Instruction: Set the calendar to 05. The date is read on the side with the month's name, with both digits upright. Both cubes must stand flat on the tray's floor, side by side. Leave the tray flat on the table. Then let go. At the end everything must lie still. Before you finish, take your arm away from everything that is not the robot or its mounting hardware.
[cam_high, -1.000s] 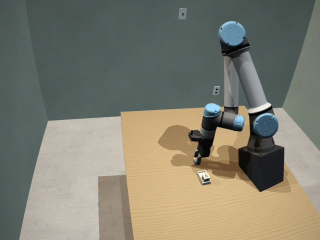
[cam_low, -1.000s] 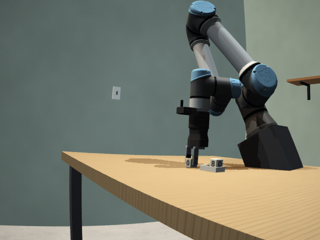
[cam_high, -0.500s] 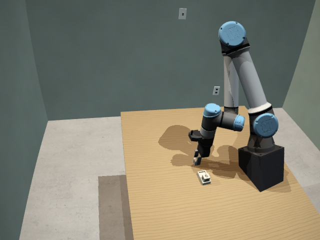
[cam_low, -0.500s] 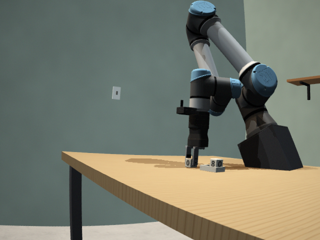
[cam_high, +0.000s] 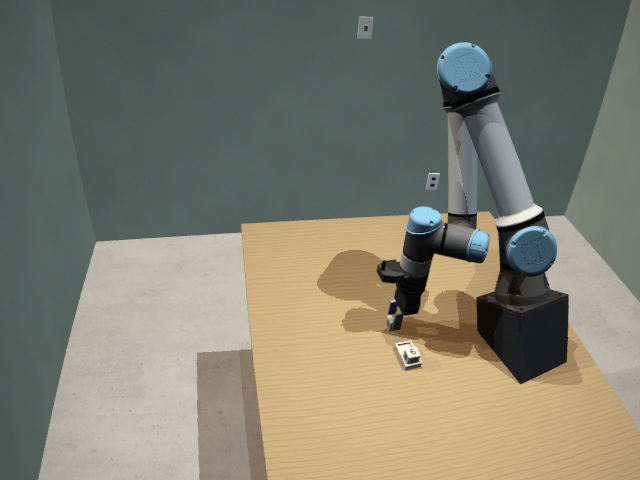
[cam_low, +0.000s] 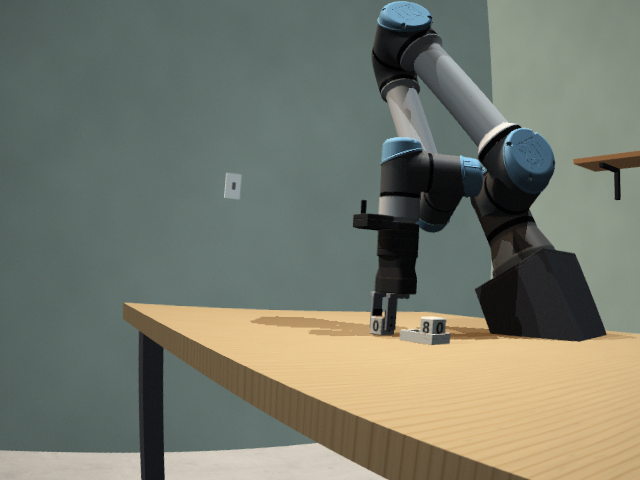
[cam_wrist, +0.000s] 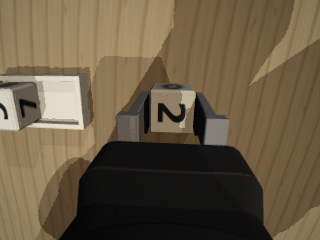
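My gripper (cam_high: 393, 320) (cam_low: 384, 324) (cam_wrist: 171, 105) is shut on a white cube (cam_low: 376, 326) (cam_wrist: 172, 110). This cube has a 2 on top and a 0 on the side facing the exterior camera. It is low, at or just above the table; contact cannot be told. The white tray (cam_high: 411, 367) (cam_low: 412, 337) (cam_wrist: 79, 102) lies flat beside the gripper. A second cube (cam_high: 413, 351) (cam_low: 433, 326) (cam_wrist: 10, 107) stands in one half of it, a 6 on top, an 8, a 0 and a 7 on its sides. The tray's other half is empty. The month's name is not readable.
The wooden table (cam_high: 330, 403) (cam_low: 320, 356) carries the tray and the robot's dark base (cam_high: 522, 335) (cam_low: 537, 299), which stands to the right in the top and exterior views. The arm's shadow falls around the gripper. A wall shelf (cam_low: 610, 159) is far off at the right.
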